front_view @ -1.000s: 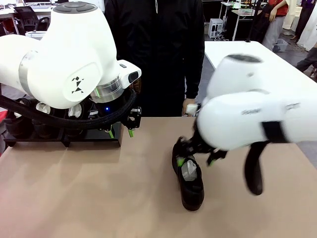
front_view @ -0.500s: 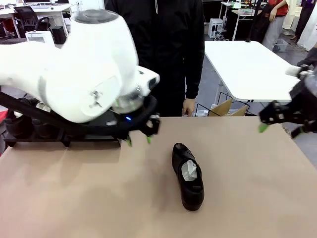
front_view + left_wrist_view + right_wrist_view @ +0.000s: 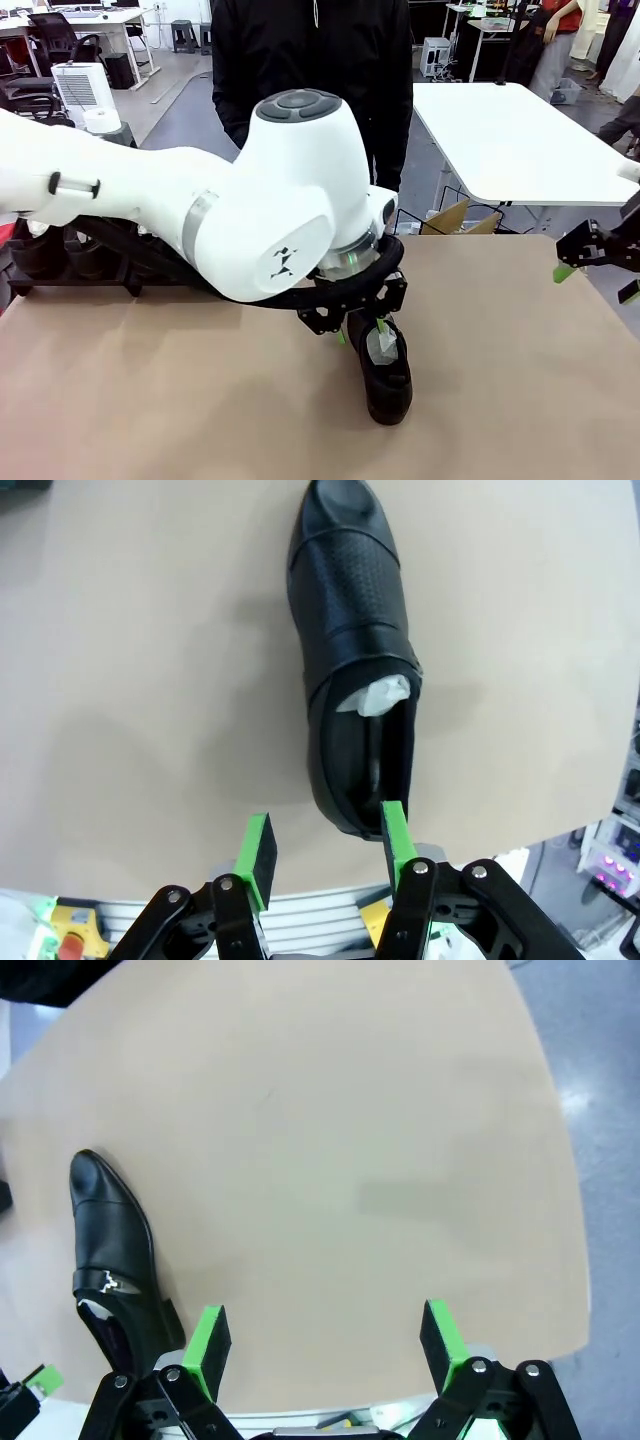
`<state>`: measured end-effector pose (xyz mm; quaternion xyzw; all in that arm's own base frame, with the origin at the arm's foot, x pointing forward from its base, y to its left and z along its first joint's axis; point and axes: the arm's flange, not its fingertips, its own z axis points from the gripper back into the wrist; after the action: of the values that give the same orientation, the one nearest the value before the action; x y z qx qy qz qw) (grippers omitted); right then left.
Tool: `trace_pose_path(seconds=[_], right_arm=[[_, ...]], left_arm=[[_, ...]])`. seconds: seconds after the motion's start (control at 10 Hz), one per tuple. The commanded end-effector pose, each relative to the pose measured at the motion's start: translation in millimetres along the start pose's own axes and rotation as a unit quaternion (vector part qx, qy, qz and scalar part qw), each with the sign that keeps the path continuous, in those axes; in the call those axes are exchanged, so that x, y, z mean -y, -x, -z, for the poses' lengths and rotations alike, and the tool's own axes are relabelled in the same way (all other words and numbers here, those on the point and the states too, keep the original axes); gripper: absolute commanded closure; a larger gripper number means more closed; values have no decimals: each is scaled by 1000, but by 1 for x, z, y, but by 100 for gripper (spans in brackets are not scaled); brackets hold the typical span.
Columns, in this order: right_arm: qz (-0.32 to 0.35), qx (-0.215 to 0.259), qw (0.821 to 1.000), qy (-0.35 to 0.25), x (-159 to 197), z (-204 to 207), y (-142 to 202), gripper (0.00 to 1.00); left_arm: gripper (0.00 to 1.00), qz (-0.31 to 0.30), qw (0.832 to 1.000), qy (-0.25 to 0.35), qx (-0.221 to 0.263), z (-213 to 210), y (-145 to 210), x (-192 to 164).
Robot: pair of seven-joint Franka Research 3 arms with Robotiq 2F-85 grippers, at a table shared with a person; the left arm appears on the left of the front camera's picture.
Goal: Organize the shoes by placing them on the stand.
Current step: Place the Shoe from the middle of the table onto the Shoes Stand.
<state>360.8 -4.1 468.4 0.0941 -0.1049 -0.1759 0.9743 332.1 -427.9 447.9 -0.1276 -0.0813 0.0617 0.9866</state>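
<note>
One shoe [image 3: 383,365] lies loose on the table [image 3: 150,400], its heel end just ahead of the left fingers [image 3: 326,846], which stand part-open and empty, one pad [image 3: 393,831] just beside the heel rim. Right fingers [image 3: 326,1341] are spread wide, empty, well apart from that shoe. Other shoes [image 3: 60,250] already sit on the stand [image 3: 70,285]. Judged remaining: grasp and place this last shoe.

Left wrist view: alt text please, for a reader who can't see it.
The left pincer hovers half open just behind the heel of a glossy black slip-on shoe lying on the tan table, toe pointing away. White paper stuffing shows in the shoe's opening, and one green pad overlaps the heel rim.
</note>
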Motion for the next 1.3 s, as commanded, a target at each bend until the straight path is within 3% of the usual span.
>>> trace_pose_path(seconds=[0.0, 0.4, 0.6, 1.2], right_arm=[[-16, 10, 1000, 1, -7, -7, 4, 0], [-16, 10, 1000, 1, -7, -7, 4, 0], [-16, 10, 1000, 1, -7, -7, 4, 0], [-16, 10, 1000, 1, -7, -7, 4, 0]], left_arm=[[43, 3, 1000, 2, -4, 4, 4, 5], [43, 87, 995, -48, -17, 49, 15, 19], [43, 91, 993, -71, -5, 69, 11, 17], [43, 52, 996, -66, 6, 98, -3, 19]])
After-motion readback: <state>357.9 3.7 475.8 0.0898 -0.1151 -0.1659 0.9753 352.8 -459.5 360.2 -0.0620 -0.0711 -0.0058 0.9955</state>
